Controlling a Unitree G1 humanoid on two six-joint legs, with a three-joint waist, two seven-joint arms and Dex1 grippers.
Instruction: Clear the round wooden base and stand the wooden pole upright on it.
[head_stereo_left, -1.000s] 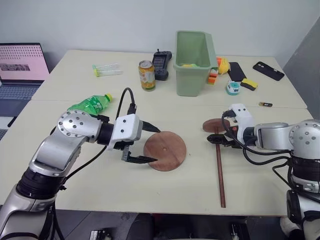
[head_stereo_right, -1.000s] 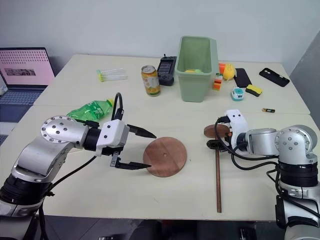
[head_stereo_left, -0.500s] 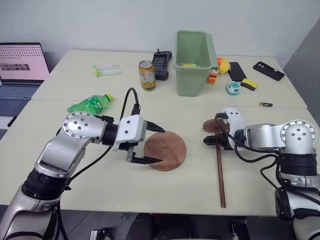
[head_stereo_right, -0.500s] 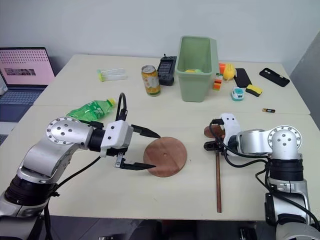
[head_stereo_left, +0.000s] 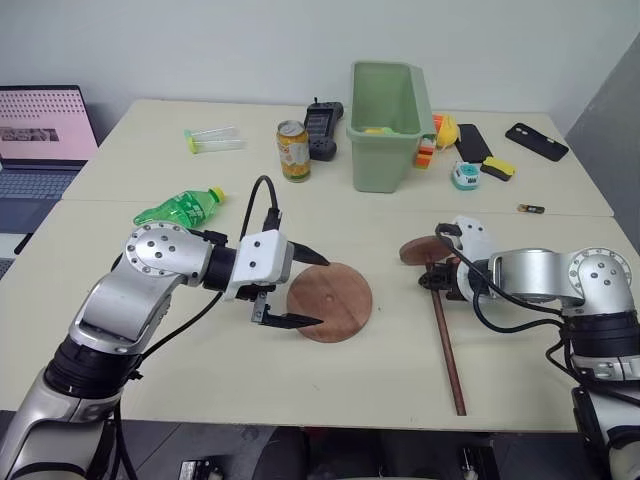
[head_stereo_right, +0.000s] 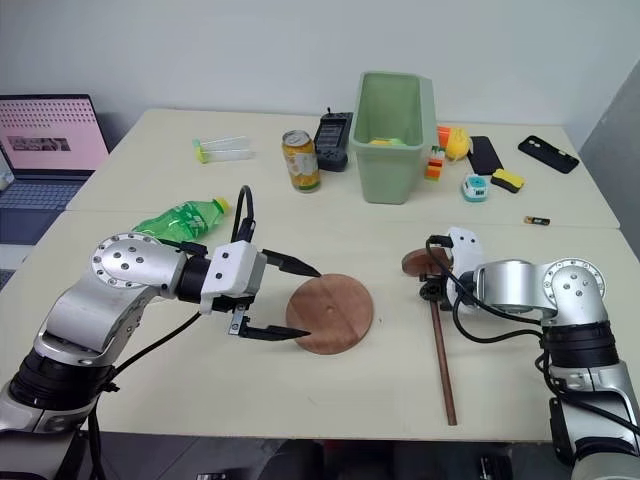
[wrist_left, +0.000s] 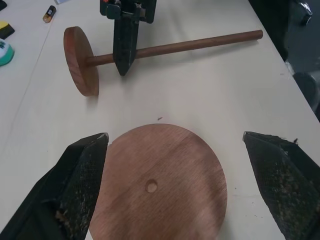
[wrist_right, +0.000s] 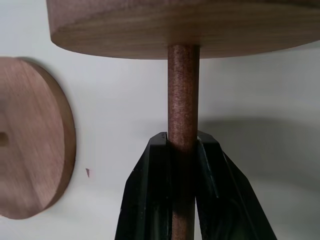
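Pale tabletop (head_stereo_left: 200, 370) carries everything. At the far left sits a laptop (head_stereo_left: 45, 135), then a green bottle (head_stereo_left: 180, 208) lying on its side, a clear tube (head_stereo_left: 213, 139) farther back, and a can (head_stereo_left: 294, 150) standing upright.

Left gripper (head_stereo_left: 310, 290) hovers at the left edge of the base (head_stereo_left: 330, 301), its two black fingers (wrist_left: 75, 190) spread wide, one on each side of the disc's near-left rim, touching nothing that I can see. The base lies flat in the middle of the table, hole up, nothing on it.

Behind it stand a black handset (head_stereo_left: 323, 128) and a green bin (head_stereo_left: 385, 110). Small items and two phones (head_stereo_left: 536, 141) lie at the far right.

Right of the base, well apart, the pole (head_stereo_left: 445, 335) lies on the table, its disc end tipped on edge at the far side and the rod running toward the near edge. Right gripper (head_stereo_left: 437, 283) is pressed together on the rod just below that disc, pinching it between both fingers (wrist_right: 150, 200).
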